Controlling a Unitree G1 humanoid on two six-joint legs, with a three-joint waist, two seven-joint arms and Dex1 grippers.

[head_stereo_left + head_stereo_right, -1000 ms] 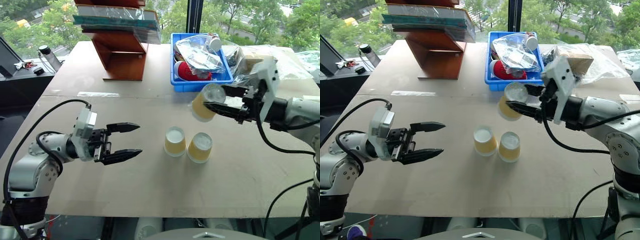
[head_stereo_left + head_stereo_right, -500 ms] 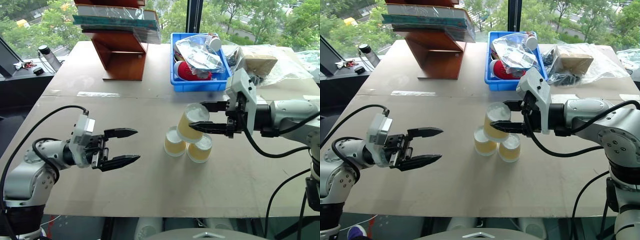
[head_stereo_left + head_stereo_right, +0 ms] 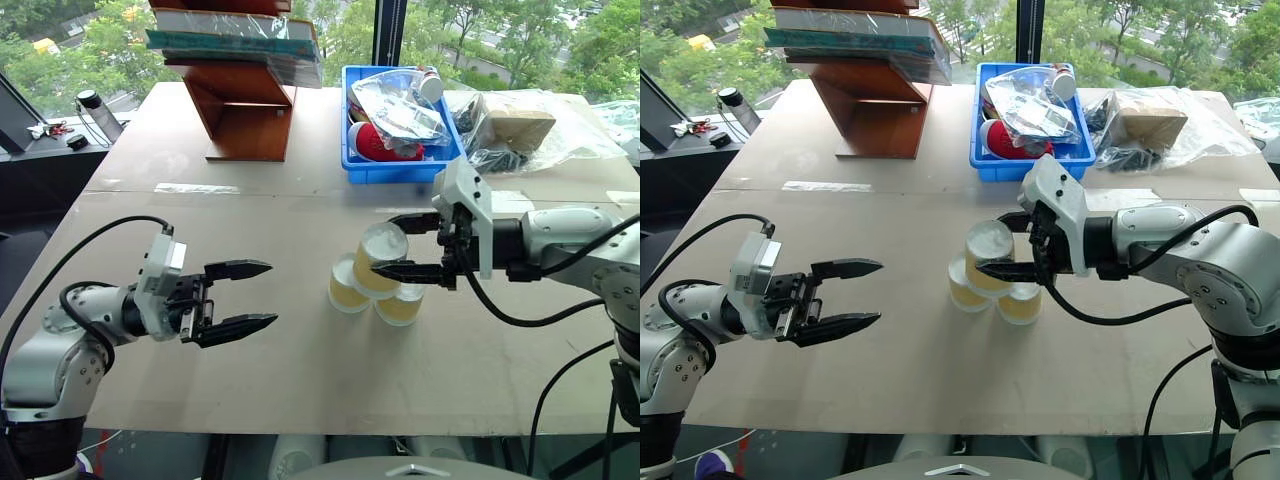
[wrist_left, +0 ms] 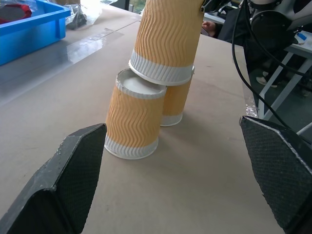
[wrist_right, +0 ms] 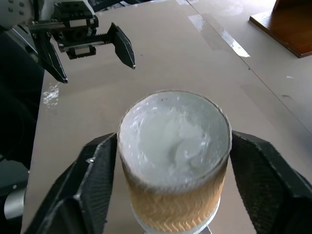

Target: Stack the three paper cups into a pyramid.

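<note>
Two paper cups (image 3: 347, 287) (image 3: 400, 306) stand upside down, side by side, mid-table. The third paper cup (image 3: 378, 258) sits upside down across their white bases, making the pyramid (image 4: 156, 83). My right gripper (image 3: 402, 246) reaches in from the right, open, with one finger (image 5: 92, 185) on each side of the top cup (image 5: 174, 156), close to its sides. To the left of the cups my left gripper (image 3: 268, 293) hovers above the table, open and empty, its fingers (image 4: 73, 180) pointing at the stack.
A blue bin (image 3: 360, 172) of bagged items stands at the back, just behind the cups. A wooden stand (image 3: 245, 110) bearing books is at the back left. Clear plastic bags (image 3: 525, 125) lie at the back right. A dark bottle (image 3: 100, 115) stands off the table's left.
My right gripper carried the third cup down and to the left, set it on the two standing cups, and its fingers spread apart. The left gripper barely moved.
</note>
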